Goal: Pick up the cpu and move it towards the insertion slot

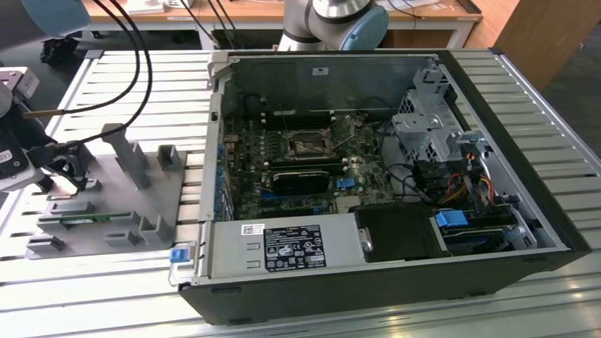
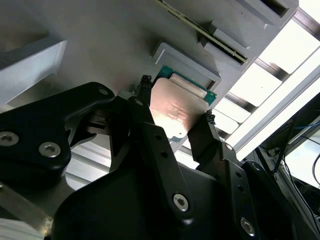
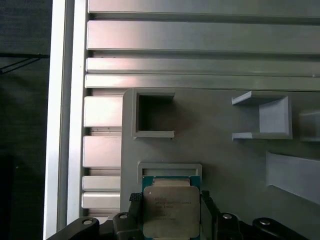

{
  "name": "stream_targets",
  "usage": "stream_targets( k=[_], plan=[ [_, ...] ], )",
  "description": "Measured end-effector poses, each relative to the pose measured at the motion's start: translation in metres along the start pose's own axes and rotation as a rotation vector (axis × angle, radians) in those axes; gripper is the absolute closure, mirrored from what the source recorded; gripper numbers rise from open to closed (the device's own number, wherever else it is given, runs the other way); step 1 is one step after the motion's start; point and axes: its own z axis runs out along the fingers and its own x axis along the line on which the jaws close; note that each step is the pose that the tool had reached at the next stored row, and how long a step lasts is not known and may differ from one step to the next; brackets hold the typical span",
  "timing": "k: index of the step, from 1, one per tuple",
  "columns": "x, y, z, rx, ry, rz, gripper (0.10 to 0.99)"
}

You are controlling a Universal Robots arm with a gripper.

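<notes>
I find the grey fixture tray (image 1: 122, 204) at the exterior view's left, well apart from the insertion slot (image 1: 305, 144). The cpu (image 3: 171, 212) sits at its tray seat, and the gripper (image 3: 171, 198) is clamped on two opposite edges. I judge the chip light, rigid and fragile underneath, so I hold it by the edges only.

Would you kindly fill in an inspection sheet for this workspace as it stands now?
Surface: slatted aluminium table, bearing a grey plastic tray and an open black computer case.
Job's things: silvery square cpu at a tray holder; black-framed square socket inside the case, dark centre.
Clutter: long green memory stick in the tray.
Grippers: black gripper shut on the cpu.
Cables: black cables hanging over the table.
Surroundings: wooden desk behind; silver-blue arm base.
</notes>
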Motion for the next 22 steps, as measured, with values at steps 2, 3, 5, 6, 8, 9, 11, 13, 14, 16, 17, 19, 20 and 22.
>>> stream_targets(
  k=[2,3,5,6,8,9,11,13,14,16,17,19,20,22],
  plan=[
    [0.0,0.0,-0.0003,0.0,-0.0001,0.0,0.541],
    [0.0,0.0,-0.0005,0.0,0.0001,0.0,0.541],
    [0.0,0.0,-0.0008,0.0,0.0001,0.0,0.541],
    [0.0,0.0001,-0.0011,0.0,0.0002,0.0,0.541],
    [0.0,0.0001,-0.0013,0.0,0.0002,0.0,0.541],
    [0.0,0.0001,-0.0016,0.0,0.0003,0.0,0.541],
    [0.0,0.0001,-0.0021,0.0,0.0002,0.0,0.541],
    [0.0,0.0001,-0.0024,0.0,0.0,0.0,0.541],
    [0.0,0.0001,-0.0025,0.0,0.0001,0.0,0.541],
    [0.0,0.0002,-0.0028,0.0,0.0002,0.0,0.541],
    [0.0,0.0002,-0.0035,0.0,0.0005,0.0,0.541],
    [0.0,0.0003,-0.0056,0.0,0.0003,0.0,0.541],
    [-0.0001,0.0004,-0.0067,0.0,0.0003,0.0,0.541],
    [-0.0001,0.0005,-0.0084,0.0,0.0002,0.0,0.541]
  ],
)
